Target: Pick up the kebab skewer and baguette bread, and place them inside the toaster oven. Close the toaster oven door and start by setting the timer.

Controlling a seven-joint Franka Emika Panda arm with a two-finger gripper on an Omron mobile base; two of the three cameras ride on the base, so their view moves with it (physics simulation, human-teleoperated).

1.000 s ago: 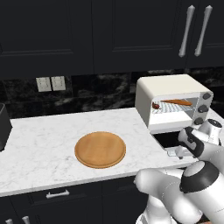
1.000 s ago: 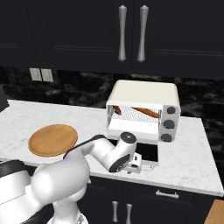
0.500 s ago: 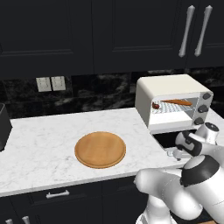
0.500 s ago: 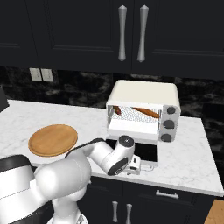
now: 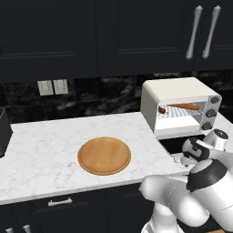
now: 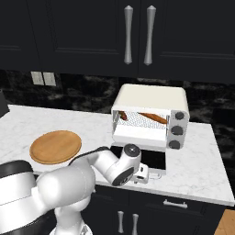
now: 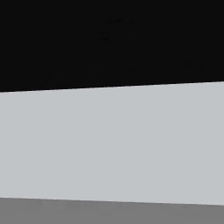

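Stage shown: both foods loaded, door not yet shut. I see the baguette [image 5: 184, 106] lying on the rack inside the oven [image 6: 151, 97], toward the right and rear, and the skewer [image 5: 162, 110] at the rack's left front; in the right base view the skewer [image 6: 121, 115] sits at the left end and the baguette [image 6: 153, 118] runs across the middle. The door [image 6: 142, 159] is folded down flat on the counter [image 5: 50, 141] in front of the oven, dark glass up. I judge the closing step to be in hand.

My gripper [image 6: 149, 173] sits low at the door's near edge, by the handle. I cannot tell from these views how wide the jaws stand or whether they touch the handle; nothing is visibly carried. The hand view gives only a pale flat band under black.

Next move, as I judge it: catch the near edge and swing the door up, then reach the knobs [image 6: 176, 130] on the right for the timer. The board [image 5: 104, 155] lies bare to the left.
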